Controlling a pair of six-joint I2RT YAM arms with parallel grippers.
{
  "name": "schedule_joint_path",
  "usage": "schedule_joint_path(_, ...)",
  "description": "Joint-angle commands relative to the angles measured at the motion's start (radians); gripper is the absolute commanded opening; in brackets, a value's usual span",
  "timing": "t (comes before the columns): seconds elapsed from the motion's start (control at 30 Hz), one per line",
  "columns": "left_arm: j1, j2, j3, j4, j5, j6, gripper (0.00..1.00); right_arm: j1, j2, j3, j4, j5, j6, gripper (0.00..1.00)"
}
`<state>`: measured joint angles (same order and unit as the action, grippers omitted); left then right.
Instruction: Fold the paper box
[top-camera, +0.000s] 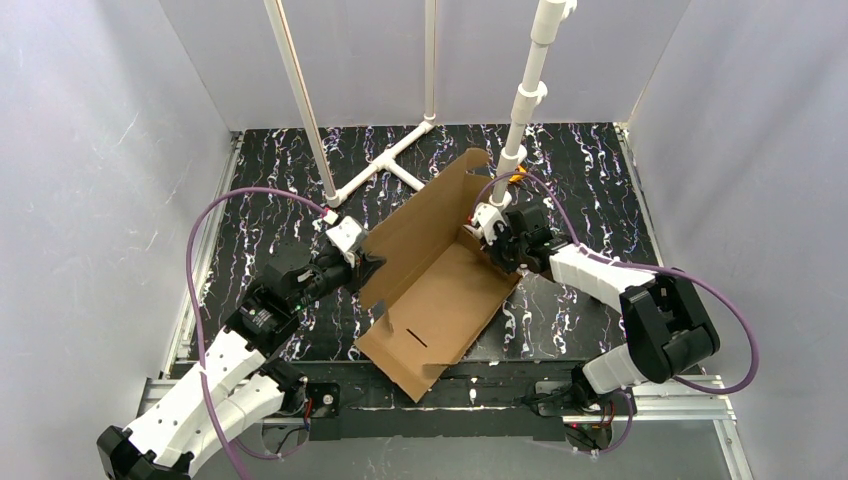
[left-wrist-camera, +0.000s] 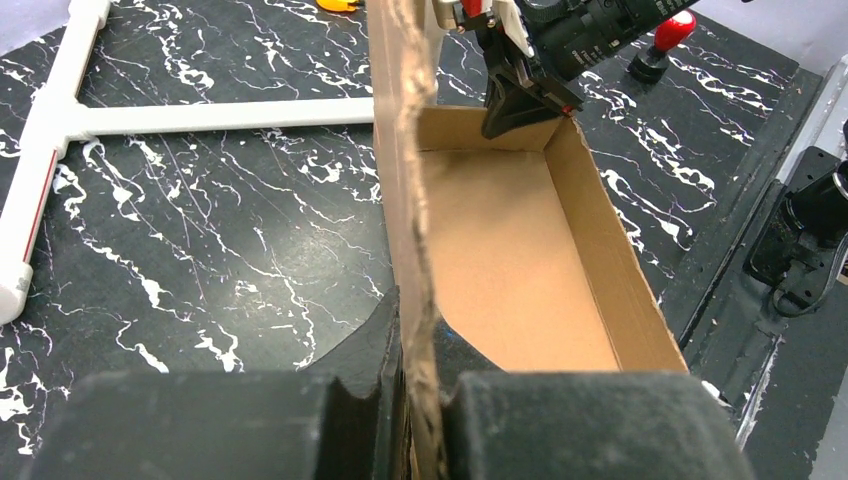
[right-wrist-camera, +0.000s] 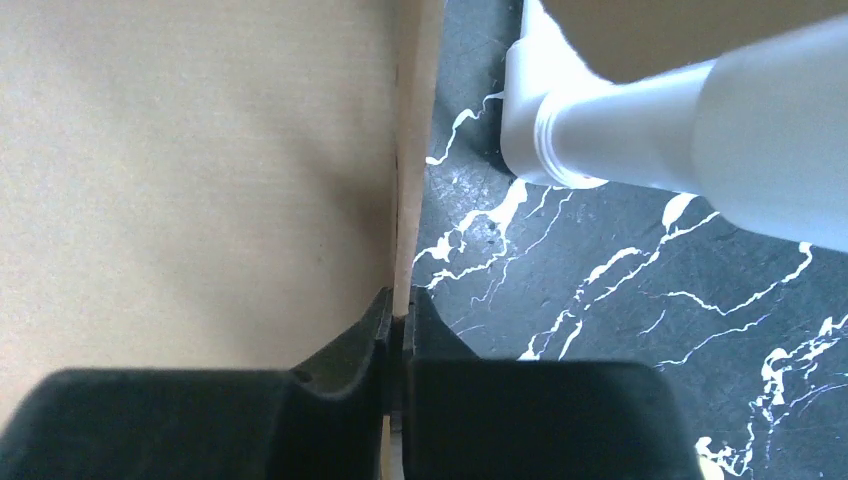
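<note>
You've got the paper box (top-camera: 440, 300) half formed mid-table (top-camera: 280, 190) — low tray walls are up, but the tall lid panel stands open and wants folding over. Your left gripper (left-wrist-camera: 420, 400) pinches that panel's edge; your right gripper (right-wrist-camera: 400, 330) clamps the far end wall

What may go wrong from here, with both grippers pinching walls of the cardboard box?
The right gripper pinches only a thin wall edge of the paper box, so it may slip off.
The white pipe stands close beside that gripper, and a swing may strike it.
The left gripper clamps another wall, so pulling apart may tear the cardboard.
</note>
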<state>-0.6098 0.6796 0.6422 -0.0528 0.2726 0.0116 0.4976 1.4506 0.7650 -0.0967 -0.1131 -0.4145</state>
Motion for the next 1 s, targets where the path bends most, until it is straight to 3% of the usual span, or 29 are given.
schedule_joint_path(0.0, 0.002, -0.009, 0.054, 0.014, -0.007, 0.022, 0.00, -0.004, 0.014, 0.048, -0.011, -0.025, 0.021, 0.01)
schedule_joint_path(0.17, 0.005, 0.005, 0.058, 0.010, -0.086, 0.022, 0.00, -0.004, -0.009, 0.041, 0.011, -0.032, 0.125, 0.01)
schedule_joint_path(0.23, 0.009, 0.022, 0.061, 0.007, -0.140, 0.013, 0.09, -0.004, -0.017, 0.022, 0.038, -0.043, 0.164, 0.01)
schedule_joint_path(0.4, 0.030, 0.073, 0.078, -0.003, -0.175, -0.021, 0.11, -0.004, 0.012, 0.032, 0.072, -0.068, 0.228, 0.01)
schedule_joint_path(0.57, 0.040, 0.089, 0.114, -0.056, -0.256, -0.085, 0.43, 0.003, 0.054, 0.047, 0.122, -0.004, 0.310, 0.01)
schedule_joint_path(0.77, 0.045, 0.011, 0.166, -0.176, -0.395, -0.155, 0.97, 0.046, 0.063, 0.052, 0.170, 0.069, 0.387, 0.03)
schedule_joint_path(0.97, 0.048, -0.050, 0.277, -0.472, -0.463, -0.341, 0.98, 0.047, 0.076, 0.058, 0.189, 0.205, 0.486, 0.04)
